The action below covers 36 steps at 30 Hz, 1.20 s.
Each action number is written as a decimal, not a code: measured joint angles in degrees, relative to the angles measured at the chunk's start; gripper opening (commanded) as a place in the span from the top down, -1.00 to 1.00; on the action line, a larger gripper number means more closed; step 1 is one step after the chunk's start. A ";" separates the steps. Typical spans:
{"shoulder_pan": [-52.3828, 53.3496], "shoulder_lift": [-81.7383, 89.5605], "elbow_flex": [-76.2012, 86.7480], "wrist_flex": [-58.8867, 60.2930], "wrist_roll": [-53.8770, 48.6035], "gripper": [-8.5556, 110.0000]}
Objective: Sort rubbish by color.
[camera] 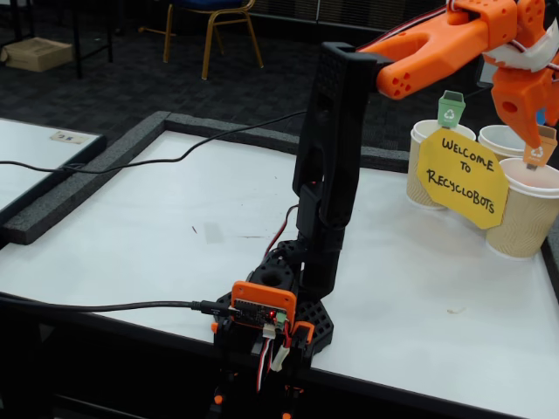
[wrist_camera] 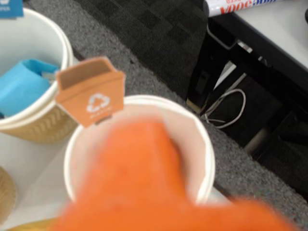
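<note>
Gripper (wrist_camera: 139,178) blurred in wrist view — blue wad (wrist_camera: 21,86) partly hidden by cup (wrist_camera: 57,120).

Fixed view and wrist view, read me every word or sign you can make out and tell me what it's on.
"WELCOME TO RECYCLOBOTS": yellow sign on the cups.
Recycling symbol: orange tag; small text beneath is blurred.
Recycling symbol: green tag.
Red lettering on a white object, top edge of the wrist view: cut off, unreadable.
</note>
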<state>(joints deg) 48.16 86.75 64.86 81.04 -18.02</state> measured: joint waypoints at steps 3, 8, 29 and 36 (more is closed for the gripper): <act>0.00 2.90 3.34 1.23 0.00 0.85; 0.00 12.57 12.04 1.49 0.00 0.85; -17.67 67.24 33.05 14.68 0.00 0.85; -23.91 80.24 36.04 18.19 0.00 0.85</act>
<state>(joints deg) 24.26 166.99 100.90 99.23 -18.02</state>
